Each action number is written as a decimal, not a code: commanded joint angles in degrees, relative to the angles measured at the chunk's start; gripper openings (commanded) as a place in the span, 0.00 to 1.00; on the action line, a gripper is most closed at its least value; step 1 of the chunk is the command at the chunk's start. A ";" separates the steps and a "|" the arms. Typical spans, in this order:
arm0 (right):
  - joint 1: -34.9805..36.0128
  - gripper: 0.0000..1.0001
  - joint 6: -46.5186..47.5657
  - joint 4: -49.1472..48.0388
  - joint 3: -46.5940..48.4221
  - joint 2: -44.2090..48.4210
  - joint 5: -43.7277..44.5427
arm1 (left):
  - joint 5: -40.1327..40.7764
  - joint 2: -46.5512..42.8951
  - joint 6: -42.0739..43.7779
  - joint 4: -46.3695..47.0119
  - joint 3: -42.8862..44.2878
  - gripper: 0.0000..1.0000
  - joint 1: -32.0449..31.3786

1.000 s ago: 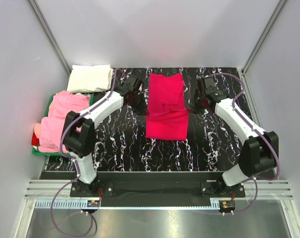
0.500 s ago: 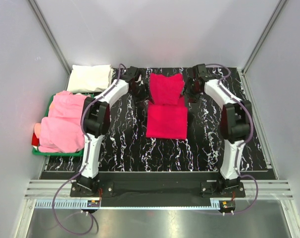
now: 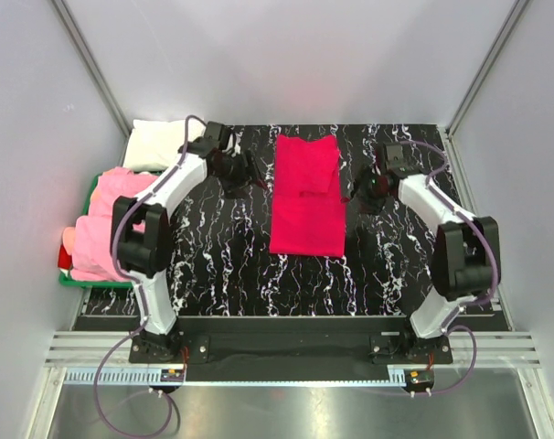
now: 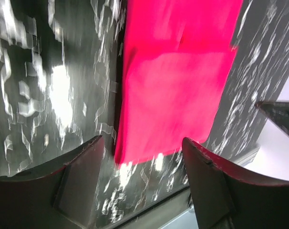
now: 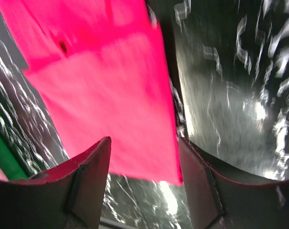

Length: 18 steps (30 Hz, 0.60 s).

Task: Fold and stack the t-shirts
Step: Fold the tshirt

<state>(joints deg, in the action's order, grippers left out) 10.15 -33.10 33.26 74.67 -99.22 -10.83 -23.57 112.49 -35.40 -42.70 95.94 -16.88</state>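
And here's the red shirt (image 3: 305, 197), lying flat in the middle of the table (image 3: 213, 256) as a long narrow strip, with a shorter layer lapped over its far half. The left gripper (image 3: 244, 174) hovers just beside its left edge and the right gripper (image 3: 362, 194) just beside its right edge, neither touching cloth. The wrist views settle it: the left gripper (image 4: 142, 143) has its jaws gaping wide with nothing between them. The right gripper (image 5: 143, 140) is the same, wide apart and empty, with red cloth showing beyond the fingers. Off to the left, the pink shirts (image 3: 112, 224) sit heaped in the green tray (image 3: 76, 282), and a white shirt (image 3: 163, 144) lies folded at the far left corner. So 1 shirt is mid-fold, with more waiting. My read is that the next fold runs end to end. To do it well, both arms should pinch matching corners through every layer, lift level and together, then lay the edge down square so the strip doesn't skew.
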 commanded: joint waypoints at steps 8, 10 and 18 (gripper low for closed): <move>1.36 0.66 -4.07 -15.06 -28.52 15.63 -10.44 | -0.07 -15.71 -4.49 21.59 -33.43 0.69 -5.70; 2.24 0.66 -4.86 -16.63 -31.33 15.90 -10.26 | -0.33 -16.16 -5.73 25.53 -36.78 0.68 -6.93; 3.73 0.54 -7.06 -23.58 -36.53 11.60 -9.13 | -0.25 -15.46 -9.16 30.57 -42.68 0.66 -9.74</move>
<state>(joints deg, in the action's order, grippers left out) 13.54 -39.13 15.11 38.89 -85.65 -20.78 -24.18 98.59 -42.98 -17.87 54.17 -26.00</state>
